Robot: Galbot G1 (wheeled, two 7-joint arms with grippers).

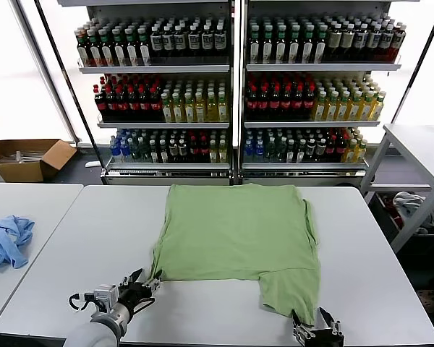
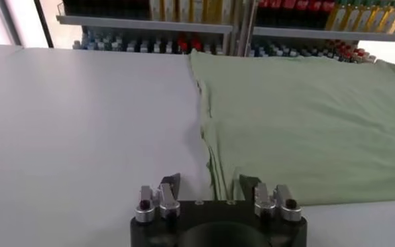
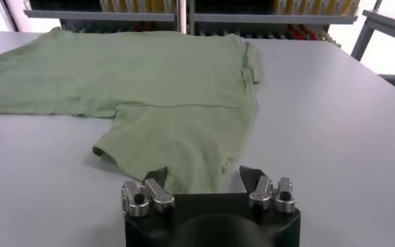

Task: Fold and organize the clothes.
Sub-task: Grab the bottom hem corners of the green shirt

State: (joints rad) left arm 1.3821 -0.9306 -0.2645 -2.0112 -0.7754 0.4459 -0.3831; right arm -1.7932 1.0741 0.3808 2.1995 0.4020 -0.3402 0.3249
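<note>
The clothes are one light green shirt (image 1: 239, 231), lying flat and partly folded on the grey table (image 1: 79, 238), with a flap reaching toward the near edge on the right. My left gripper (image 1: 143, 283) sits low at the shirt's near-left corner. In the left wrist view its fingers stand apart around the cloth edge (image 2: 214, 171), so the left gripper (image 2: 209, 180) is open. My right gripper (image 1: 317, 325) is at the tip of the near flap. In the right wrist view the right gripper (image 3: 205, 173) is open too, with the green hem (image 3: 184, 168) between its fingers.
A crumpled light blue garment (image 1: 6, 240) lies on the neighbouring table to the left. Shelves of bottles (image 1: 231, 79) stand behind the table. An open cardboard box (image 1: 29, 157) is on the floor at far left, another table (image 1: 419, 144) at right.
</note>
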